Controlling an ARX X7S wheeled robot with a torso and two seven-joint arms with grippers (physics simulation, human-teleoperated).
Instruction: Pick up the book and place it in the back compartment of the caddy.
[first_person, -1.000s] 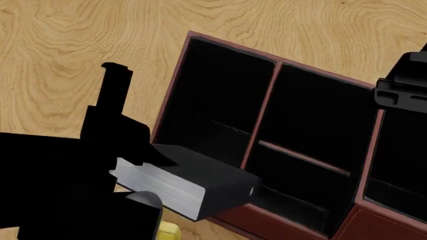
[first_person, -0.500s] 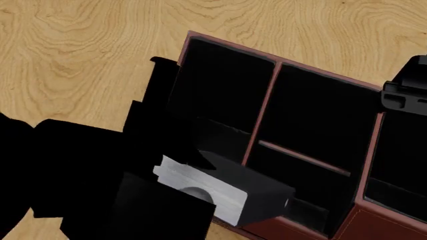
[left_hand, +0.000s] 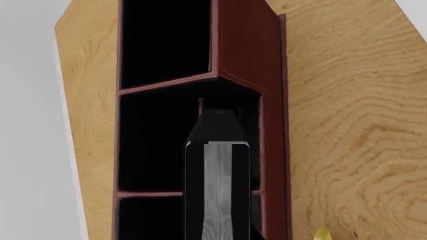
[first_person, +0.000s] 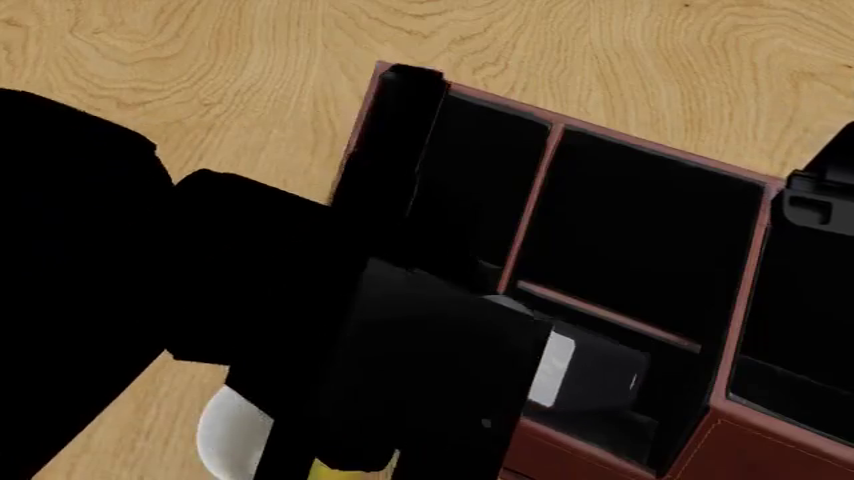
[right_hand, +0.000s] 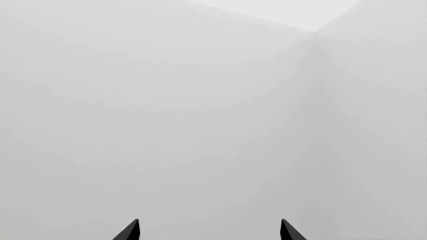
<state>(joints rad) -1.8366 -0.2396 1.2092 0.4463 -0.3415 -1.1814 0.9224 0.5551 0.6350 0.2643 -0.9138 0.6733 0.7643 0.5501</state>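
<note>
One book (first_person: 577, 368) gripped by left end effector (left_hand: 217, 150), over caddy (first_person: 534, 205) compartments.

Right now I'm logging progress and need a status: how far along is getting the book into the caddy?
Done: the book is lifted and clamped in the left gripper. In hand: it hangs over the caddy, above a divided section, page edge showing. Left: lower it into the back compartment and release. The right gripper is open and idle.

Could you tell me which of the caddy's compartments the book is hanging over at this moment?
The small front one just below the short crossbar: the book hangs over it, unlike the caddy's one large compartment behind it.
</note>
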